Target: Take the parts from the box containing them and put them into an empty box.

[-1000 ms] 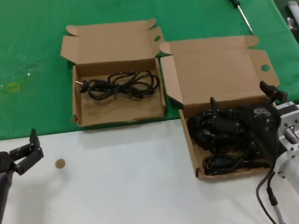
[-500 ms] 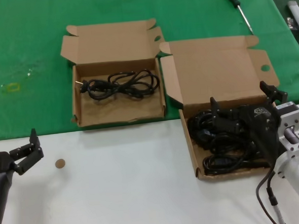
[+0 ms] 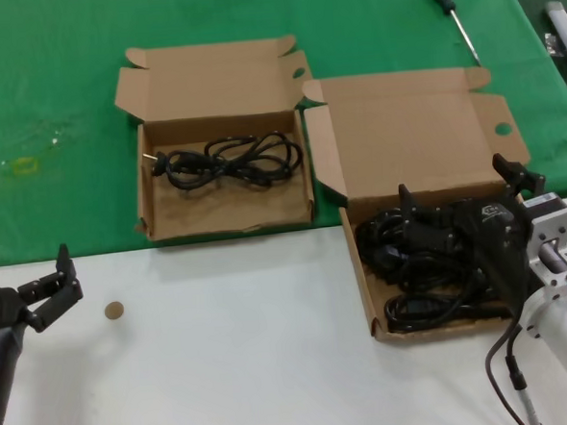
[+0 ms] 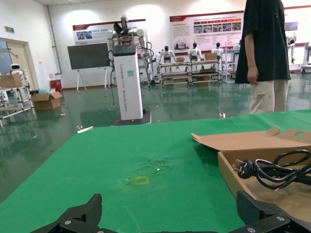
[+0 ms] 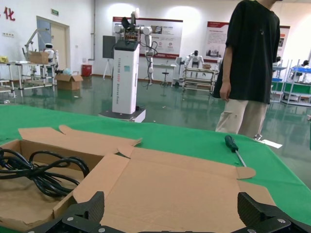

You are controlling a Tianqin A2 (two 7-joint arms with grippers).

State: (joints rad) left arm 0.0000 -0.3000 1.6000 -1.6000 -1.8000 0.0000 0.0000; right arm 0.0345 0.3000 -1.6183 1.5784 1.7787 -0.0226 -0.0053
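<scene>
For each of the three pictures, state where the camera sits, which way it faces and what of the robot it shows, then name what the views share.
Head view: from the head, looking down at both boxes; left gripper low left, open; right gripper over the larger box of power cords.
Left wrist view: low, facing across the green cloth; fingertips at the edge.
Right wrist view: faces the larger box's lid and screwdriver.
Shared: the smaller box's cord.

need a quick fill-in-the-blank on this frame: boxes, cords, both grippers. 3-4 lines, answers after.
1. The right gripper hovers with open jaws over the ___ box, where most power cords lie.
2. The smaller box holds ___ cord bundle.
3. The left gripper is over the ___ part of the table.
4. The screwdriver lies on the ___ cloth.

Answers: larger; one; white; green
</scene>
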